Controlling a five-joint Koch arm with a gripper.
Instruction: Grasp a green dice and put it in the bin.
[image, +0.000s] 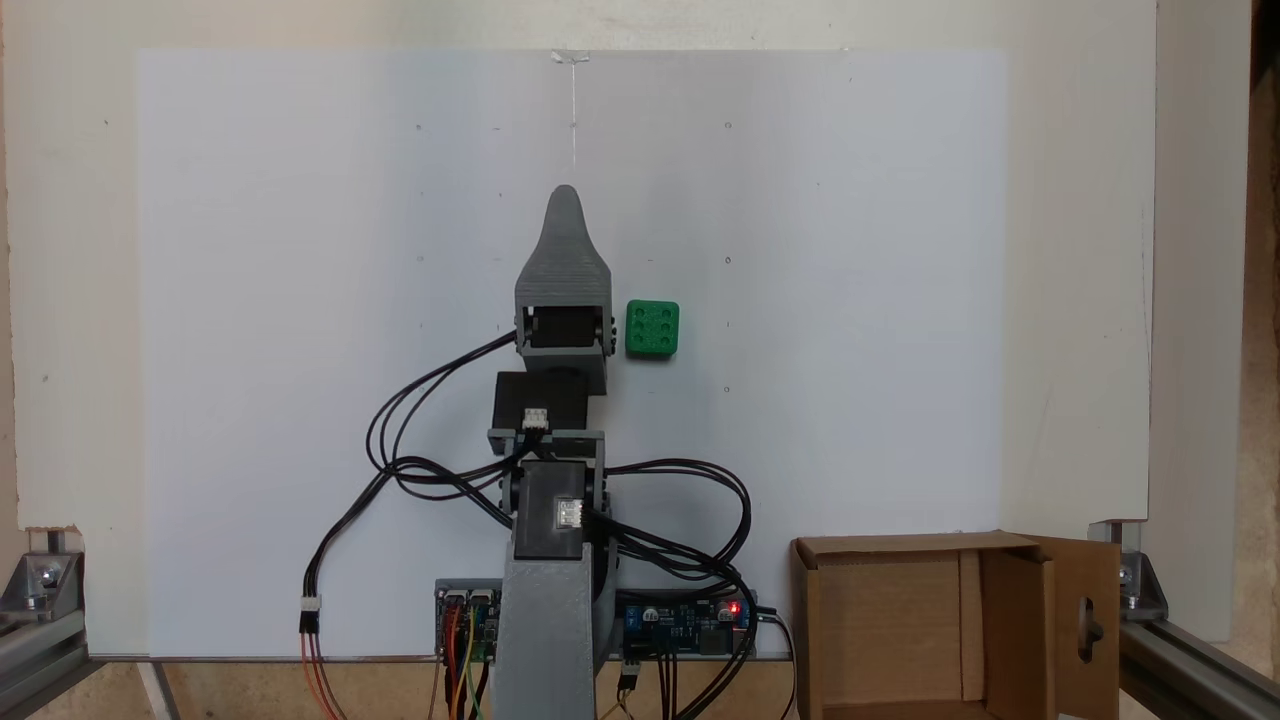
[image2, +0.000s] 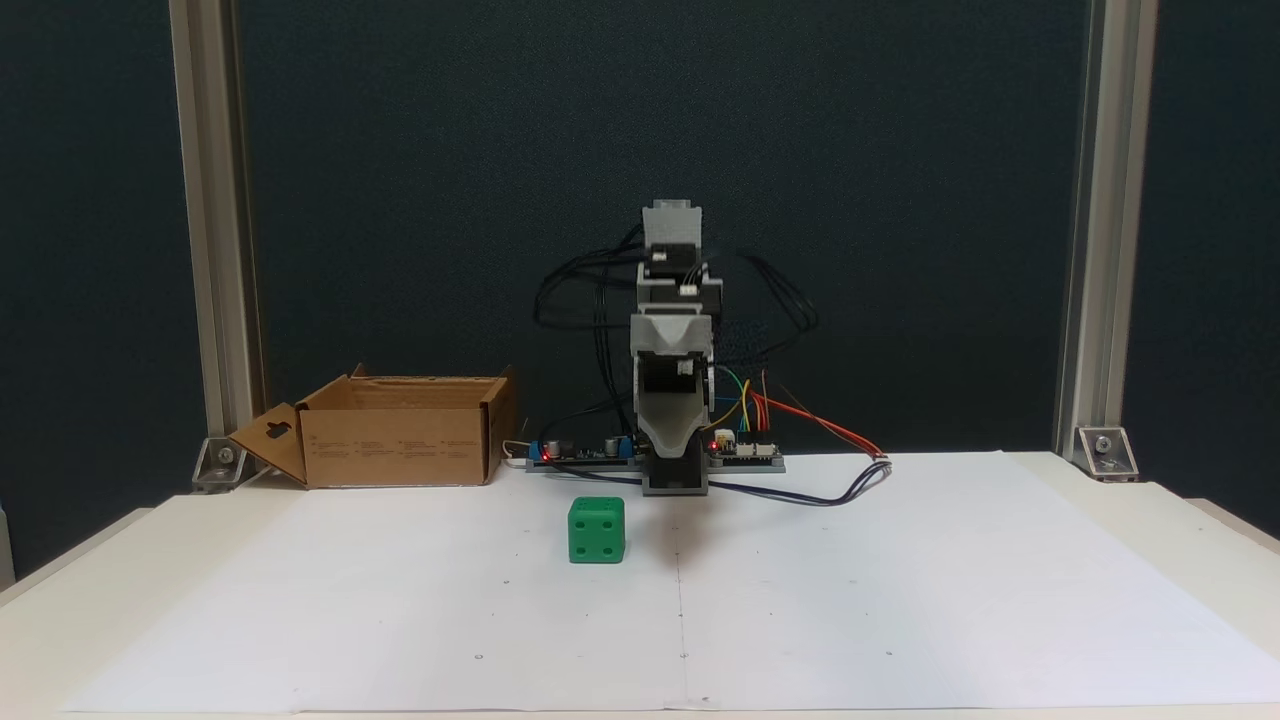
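The green dice (image: 652, 328) rests on the white sheet, six pips up, just right of my gripper's wide body and apart from it. In the other fixed view the dice (image2: 597, 530) sits left of the gripper. My gray gripper (image: 565, 195) points away from the arm's base, and seen from above only its top jaw shows. Head-on, the gripper (image2: 675, 470) hangs low over the table with nothing visibly in it. The bin (image: 900, 545), a brown cardboard box, stands open at the lower right; its flap has a cut-out slot. The bin (image2: 400, 445) appears at the back left.
Black cables (image: 700, 480) loop around the arm's base, and circuit boards (image: 690, 620) sit beside it. Aluminium frame posts (image2: 215, 250) stand at the table's back corners. The white paper sheet (image: 300, 300) covers most of the table.
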